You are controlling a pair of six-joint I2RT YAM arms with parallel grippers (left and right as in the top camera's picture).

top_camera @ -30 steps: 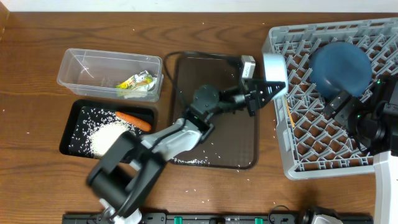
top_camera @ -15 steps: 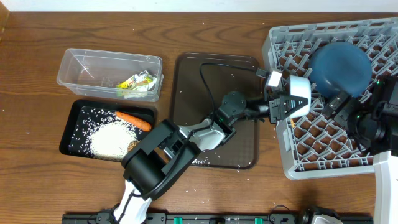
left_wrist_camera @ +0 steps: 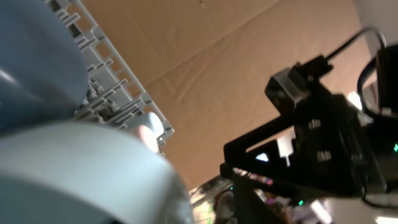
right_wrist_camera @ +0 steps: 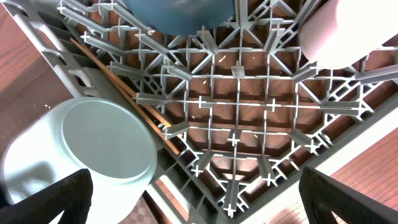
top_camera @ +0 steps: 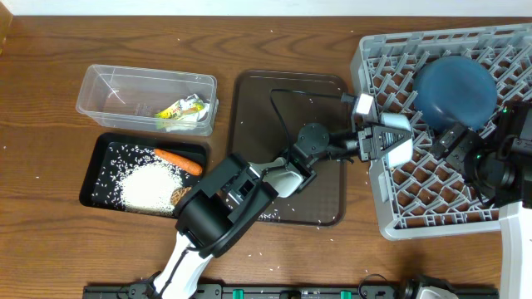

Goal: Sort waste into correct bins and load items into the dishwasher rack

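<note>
The left arm stretches across the large brown serving tray [top_camera: 258, 108], which holds only scattered rice grains, and its black cable loops above that tray. The left gripper [top_camera: 384, 143] is at the left edge of the large grey pegged dishwasher rack [top_camera: 366, 58], against the small light-blue cup [right_wrist_camera: 102, 146]; whether it grips the cup or has let go cannot be told. The cup lies base-up beside the wooden chopsticks [right_wrist_camera: 118, 90]. The round dark-blue dish [top_camera: 455, 90] sits further back. The right gripper [right_wrist_camera: 198, 186] hangs over the rack, spread wide and empty.

The clear plastic tub [top_camera: 145, 87] holds yellow-green crinkled wrappers [top_camera: 179, 110], their print too small to read, and a crumpled white tissue [top_camera: 195, 119]. The shallow black tray [top_camera: 100, 158] holds a white rice heap [top_camera: 150, 184], an orange carrot [top_camera: 178, 160] and a brown lump [top_camera: 180, 194]
</note>
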